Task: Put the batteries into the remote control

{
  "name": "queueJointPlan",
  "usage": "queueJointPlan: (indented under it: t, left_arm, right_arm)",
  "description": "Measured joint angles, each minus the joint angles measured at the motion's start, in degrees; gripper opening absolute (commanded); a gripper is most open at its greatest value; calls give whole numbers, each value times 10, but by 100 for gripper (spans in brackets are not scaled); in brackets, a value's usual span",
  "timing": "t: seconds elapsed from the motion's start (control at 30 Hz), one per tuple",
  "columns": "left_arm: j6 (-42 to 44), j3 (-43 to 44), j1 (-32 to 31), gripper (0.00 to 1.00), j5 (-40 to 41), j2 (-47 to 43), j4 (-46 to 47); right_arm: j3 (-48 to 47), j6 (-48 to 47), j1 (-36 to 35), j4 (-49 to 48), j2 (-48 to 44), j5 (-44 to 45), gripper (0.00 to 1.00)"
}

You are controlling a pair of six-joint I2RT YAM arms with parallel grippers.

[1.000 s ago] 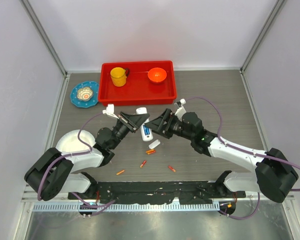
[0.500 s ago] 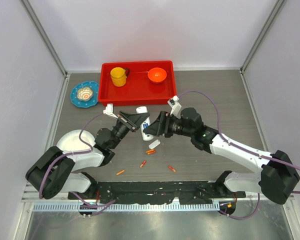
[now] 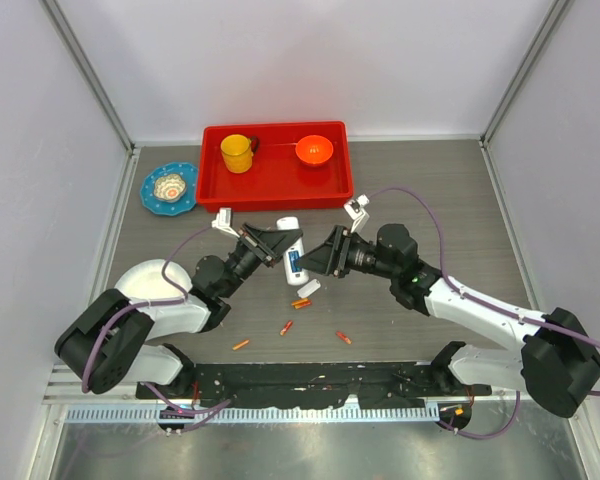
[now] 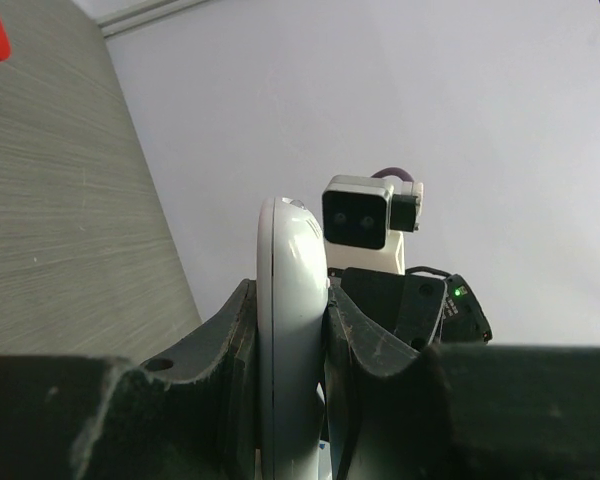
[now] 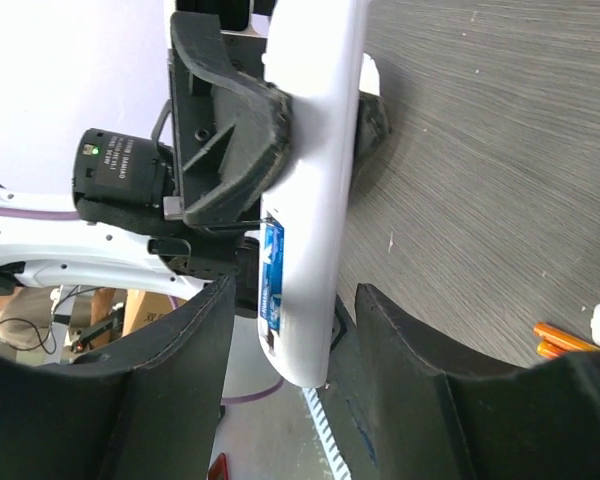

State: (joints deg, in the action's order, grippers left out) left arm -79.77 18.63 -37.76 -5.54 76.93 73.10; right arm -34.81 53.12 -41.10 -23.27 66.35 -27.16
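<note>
Left gripper (image 4: 292, 300): closed on remote (image 4: 290, 240), held edge-on between both fingers, lifted off the table.

Right gripper (image 5: 295, 290): jaws apart, straddling the remote's free end. A narrow gap seems to show on each side; contact uncertain in this view.

Remote: slim, white, rounded ends, blue patch (image 5: 272, 270) facing the right arm's side. It hangs at mid-table between the two grippers.

Cover (image 3: 308, 288) lies on the table just below the remote, beside two orange batteries (image 3: 301, 302). Three more are scattered nearer the bases.

Red tray (image 3: 276, 190): its near rim sits just behind the grippers. White plate (image 3: 145, 280) is by the left arm, blue dish (image 3: 170, 188) left of the tray.

Table (image 3: 460, 220): grey wood-grain with pale walls on three sides, well apart from both arms.
</note>
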Motion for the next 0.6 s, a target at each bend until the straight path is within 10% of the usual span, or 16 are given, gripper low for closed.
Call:
queueJointPlan:
  t: [0.6]
  left_arm:
    - [-12,12,2,0,-21,0,0]
  right_arm:
    - [1,24,0,-52,23,-7,17]
